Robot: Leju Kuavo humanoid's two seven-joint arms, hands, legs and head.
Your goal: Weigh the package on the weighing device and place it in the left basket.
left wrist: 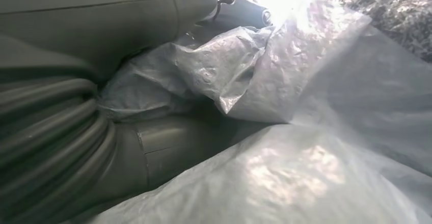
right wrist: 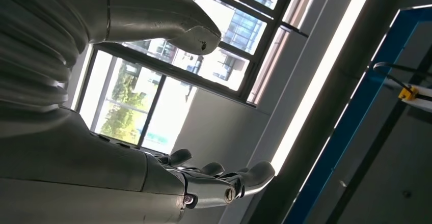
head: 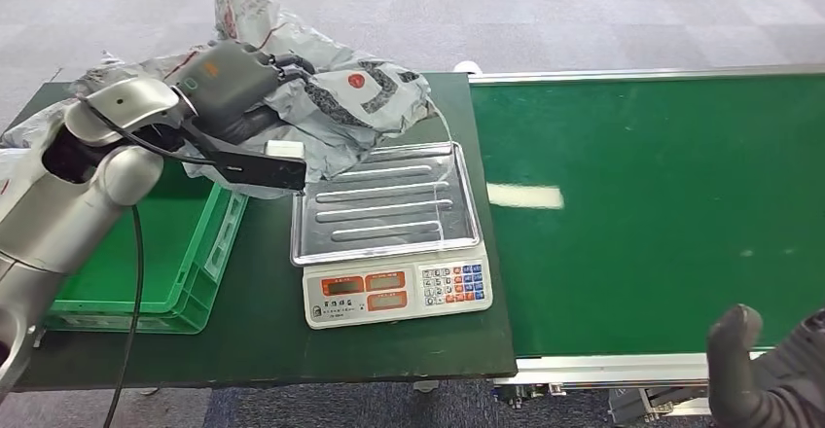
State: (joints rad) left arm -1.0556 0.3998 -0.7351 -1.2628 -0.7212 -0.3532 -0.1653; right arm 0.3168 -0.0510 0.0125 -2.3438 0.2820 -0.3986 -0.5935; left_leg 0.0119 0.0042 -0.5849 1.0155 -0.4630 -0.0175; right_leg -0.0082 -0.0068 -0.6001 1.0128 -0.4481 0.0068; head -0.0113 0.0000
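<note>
Your left arm (head: 58,204) is rounded silver segments with a thin black cable along it; at 10 o'clock, the left robot hand (head: 229,83) wears a dark grey cover.

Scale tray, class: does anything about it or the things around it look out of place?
The scale's tray is bare. The crumpled grey package is held by the left hand, overhanging the tray's back-left corner, beside the green basket. Nothing looks spilled or damaged.
</note>
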